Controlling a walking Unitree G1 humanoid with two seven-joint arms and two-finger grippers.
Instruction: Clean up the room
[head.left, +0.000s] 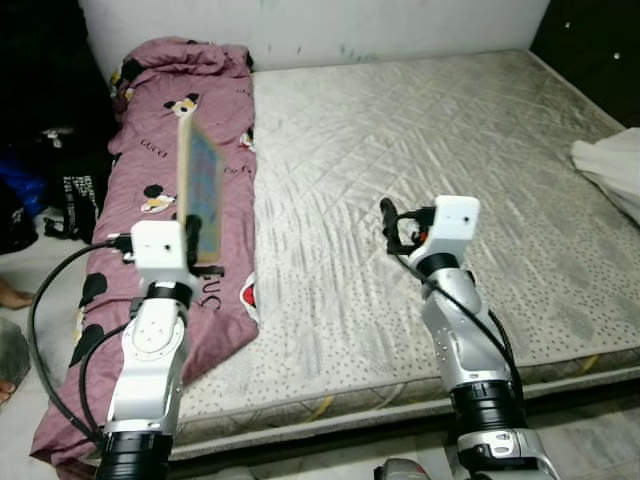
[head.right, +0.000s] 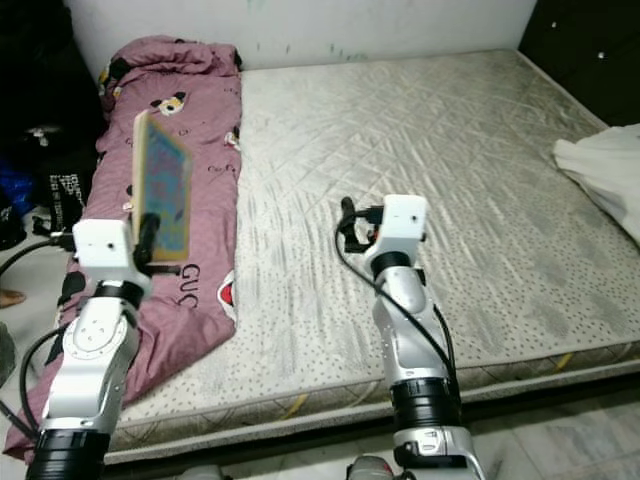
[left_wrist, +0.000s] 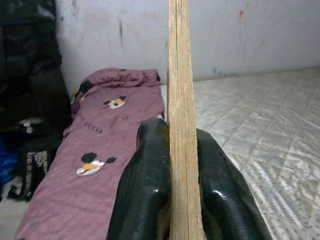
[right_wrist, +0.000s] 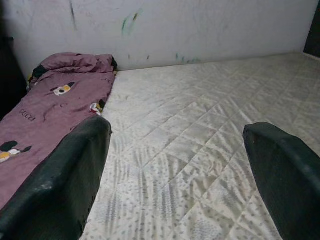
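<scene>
Thin flat wooden-edged board with blue printed face (head.left: 200, 190) held upright above bed's left edge, over mauve cartoon-print quilt (head.left: 170, 150). Left end effector (left_wrist: 172, 200) pinching its lower edge. Right end effector (right_wrist: 175, 175) spread, empty, above grey quilted mattress (head.left: 420, 130). Step: carry-off, likely. Next: needs drop spot off bed. White cloth (head.left: 610, 165) at right edge awaits.

A bare quilted mattress (head.left: 420, 160) with a dotted grey pattern lies low on a pale tiled floor (head.left: 600, 425), its far side against a scuffed white wall (right_wrist: 200, 25) marked with green and dark smudges. Dark bags (head.left: 75, 195) are heaped beside the bed on the left, one bearing white lettering, with something blue (head.left: 20, 185) among them. A dark headboard (head.right: 590, 50) stands along the bed's right end.
</scene>
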